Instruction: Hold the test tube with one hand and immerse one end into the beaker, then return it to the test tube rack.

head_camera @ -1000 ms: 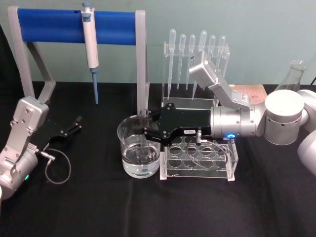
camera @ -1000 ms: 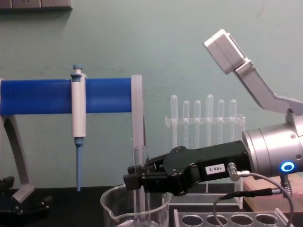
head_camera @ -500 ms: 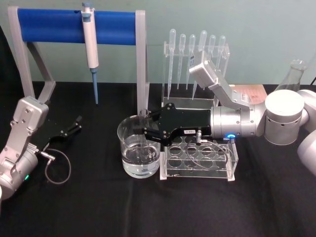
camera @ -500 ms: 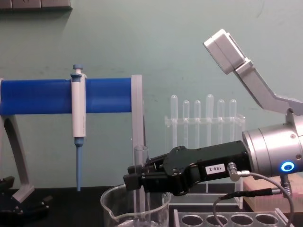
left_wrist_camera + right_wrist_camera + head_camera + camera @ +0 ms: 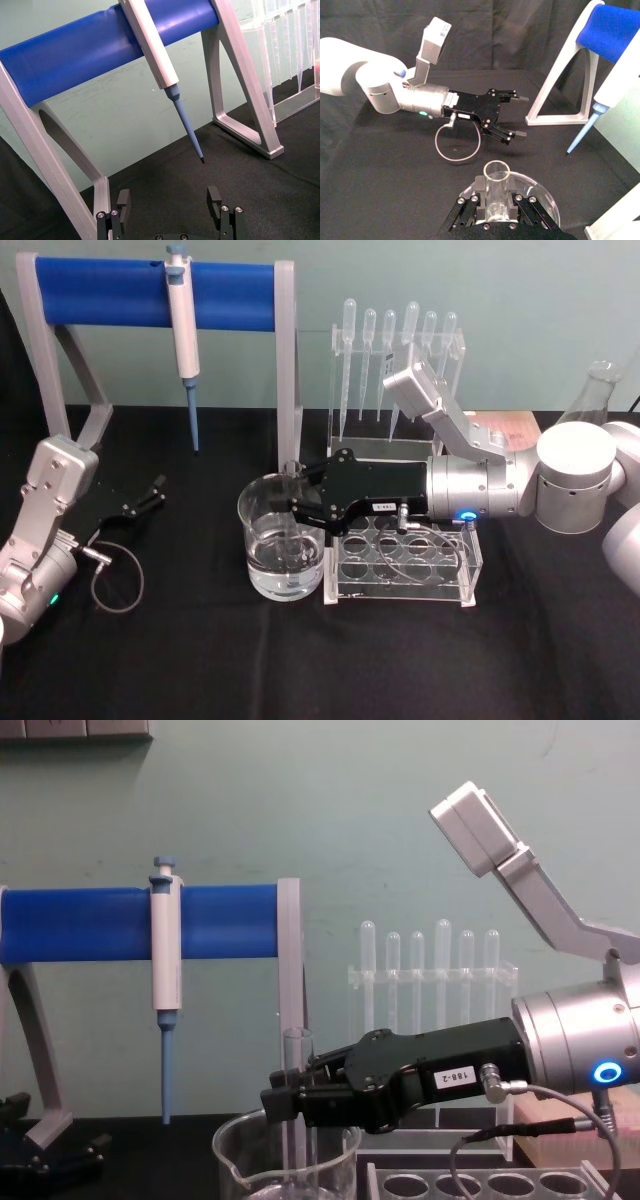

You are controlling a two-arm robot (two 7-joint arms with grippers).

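Black counter. Right gripper reaches in from right edge, level above test tube rack, jaws clamped on test tube about mid-length. Left gripper rests near left edge, jaws wide, empty. Beaker mid-counter, just left of rack. Tube upright: rim above jaws, lower end inside beaker.

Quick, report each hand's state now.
Left hand: open, holding nothing.
Right hand: shut on the test tube, lowered into the beaker.
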